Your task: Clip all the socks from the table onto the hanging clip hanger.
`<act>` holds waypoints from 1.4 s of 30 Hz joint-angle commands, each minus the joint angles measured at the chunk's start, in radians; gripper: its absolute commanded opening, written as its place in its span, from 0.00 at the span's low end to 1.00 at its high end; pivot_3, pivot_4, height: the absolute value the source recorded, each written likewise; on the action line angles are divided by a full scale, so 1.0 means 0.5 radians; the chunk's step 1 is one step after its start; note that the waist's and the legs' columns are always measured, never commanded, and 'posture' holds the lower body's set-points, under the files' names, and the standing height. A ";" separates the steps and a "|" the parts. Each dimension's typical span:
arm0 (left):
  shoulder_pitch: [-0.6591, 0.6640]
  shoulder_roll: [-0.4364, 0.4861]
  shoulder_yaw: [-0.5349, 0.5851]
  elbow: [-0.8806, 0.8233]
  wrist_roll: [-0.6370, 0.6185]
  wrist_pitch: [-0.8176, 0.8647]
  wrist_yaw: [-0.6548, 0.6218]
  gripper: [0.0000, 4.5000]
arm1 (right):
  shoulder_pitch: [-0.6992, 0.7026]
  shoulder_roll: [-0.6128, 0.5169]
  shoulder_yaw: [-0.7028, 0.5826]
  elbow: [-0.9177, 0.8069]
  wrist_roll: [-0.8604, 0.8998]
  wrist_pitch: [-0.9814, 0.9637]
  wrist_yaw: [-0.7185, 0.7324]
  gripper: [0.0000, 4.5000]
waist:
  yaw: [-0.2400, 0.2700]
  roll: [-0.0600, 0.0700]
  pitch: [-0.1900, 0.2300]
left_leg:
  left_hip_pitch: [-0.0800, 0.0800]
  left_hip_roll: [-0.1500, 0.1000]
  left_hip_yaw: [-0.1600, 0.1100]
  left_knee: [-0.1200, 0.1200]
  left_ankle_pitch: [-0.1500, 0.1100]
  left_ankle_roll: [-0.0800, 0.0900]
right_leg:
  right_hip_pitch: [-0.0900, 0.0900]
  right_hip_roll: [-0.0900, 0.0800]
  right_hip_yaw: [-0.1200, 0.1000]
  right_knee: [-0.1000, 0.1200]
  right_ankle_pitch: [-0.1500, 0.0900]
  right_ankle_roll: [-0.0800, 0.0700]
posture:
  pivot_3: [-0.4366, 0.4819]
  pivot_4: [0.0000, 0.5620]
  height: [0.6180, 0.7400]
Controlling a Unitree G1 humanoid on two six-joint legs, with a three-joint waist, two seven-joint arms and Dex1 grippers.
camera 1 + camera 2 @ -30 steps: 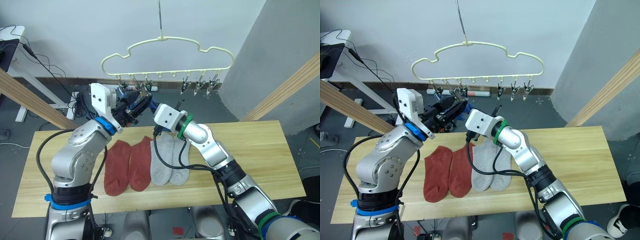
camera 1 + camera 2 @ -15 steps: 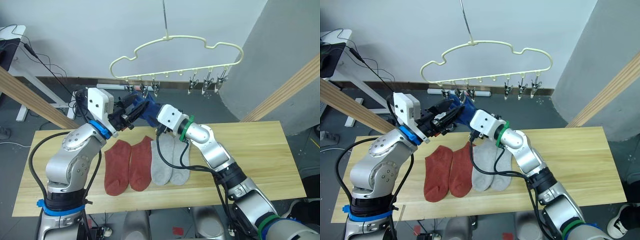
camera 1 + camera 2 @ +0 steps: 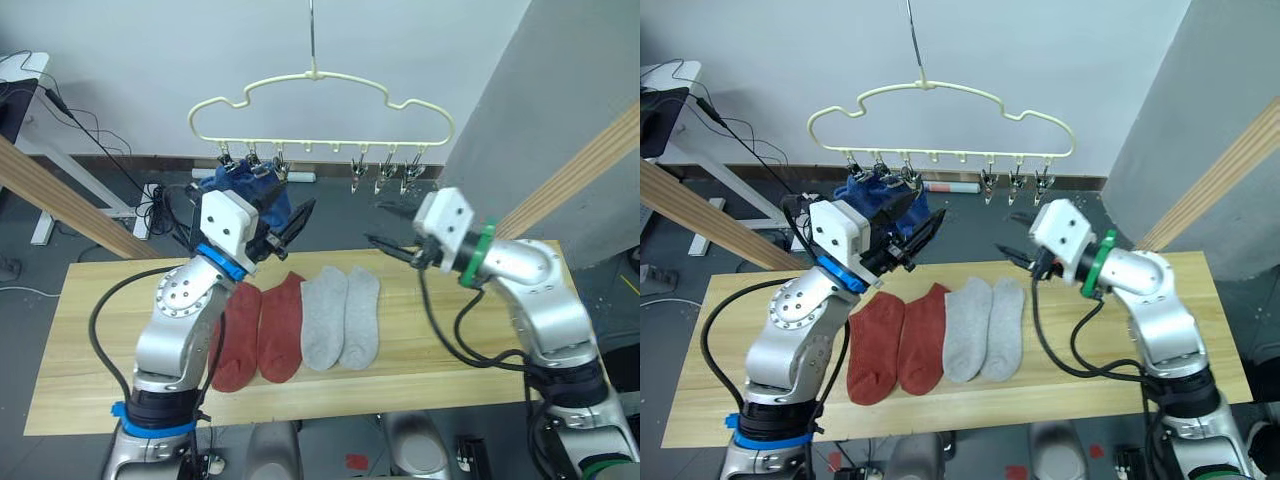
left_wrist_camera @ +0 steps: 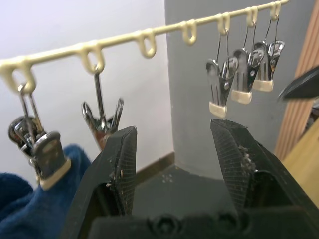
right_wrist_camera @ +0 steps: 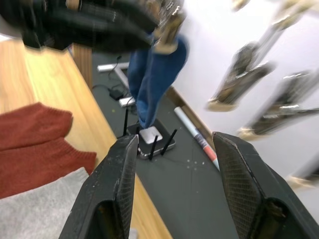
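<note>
**Blue socks clipped, four socks on the bench**

The pale-yellow clip hanger (image 3: pixel 320 110) hangs above the far edge of the bench (image 3: pixel 520 340). Two blue socks (image 3: pixel 880 200) hang bunched from the clips at its left end. The left gripper (image 4: pixel 174 149) is raised just beside those socks, its fingers spread apart and holding nothing. The right gripper (image 5: pixel 174 164) hovers over the bench below the right-hand clips (image 3: pixel 385 175), its fingers likewise wide apart and empty. On the bench lie two rust-red socks (image 3: pixel 258 330) and two light grey socks (image 3: pixel 340 318), side by side and touching.
</note>
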 commanded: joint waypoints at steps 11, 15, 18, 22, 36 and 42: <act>0.015 -0.203 -0.047 0.141 0.252 -0.318 0.210 0.24 | 0.055 -0.126 -0.090 -0.186 0.186 0.131 -0.094 0.56 | -0.003 -0.001 0.001 | -0.001 0.000 0.001 0.000 0.000 0.000 | 0.000 0.000 0.001 -0.002 0.000 0.000 | 0.17 0.68 0.94; -0.021 -0.242 -0.037 0.188 0.292 -0.335 0.269 0.24 | 0.050 -0.129 -0.092 -0.196 0.218 0.146 -0.116 0.56 | -0.002 -0.001 0.001 | -0.001 0.000 0.001 0.000 0.000 0.000 | 0.000 0.000 0.000 -0.002 0.000 0.000 | 0.17 0.67 0.94; -0.047 -0.267 -0.013 0.236 0.332 -0.367 0.329 0.24 | 0.053 -0.143 -0.094 -0.204 0.247 0.161 -0.118 0.56 | -0.003 -0.001 0.001 | -0.001 0.000 0.001 0.000 0.000 0.000 | 0.000 0.000 0.000 -0.002 0.000 0.000 | 0.16 0.67 0.94; -0.054 -0.286 -0.019 0.270 0.354 -0.416 0.357 0.24 | 0.055 -0.161 -0.096 -0.213 0.271 0.177 -0.130 0.56 | -0.004 -0.001 0.001 | -0.001 0.000 0.001 0.000 0.000 0.000 | 0.000 0.000 0.000 -0.002 0.000 0.000 | 0.16 0.67 0.94; -0.164 -0.328 0.008 0.435 0.356 -0.508 0.418 0.24 | 0.048 -0.177 -0.079 -0.208 0.307 0.179 -0.175 0.56 | -0.005 -0.001 0.001 | -0.001 0.000 0.001 0.000 0.000 0.000 | 0.000 0.000 0.000 -0.002 0.000 0.000 | 0.15 0.66 0.94; -0.187 -0.338 0.013 0.466 0.345 -0.521 0.402 0.24 | 0.057 -0.178 -0.068 -0.211 0.312 0.176 -0.188 0.56 | -0.008 -0.001 0.001 | -0.001 0.000 0.001 0.000 0.000 0.000 | 0.000 0.000 0.000 -0.002 0.000 0.000 | 0.15 0.65 0.94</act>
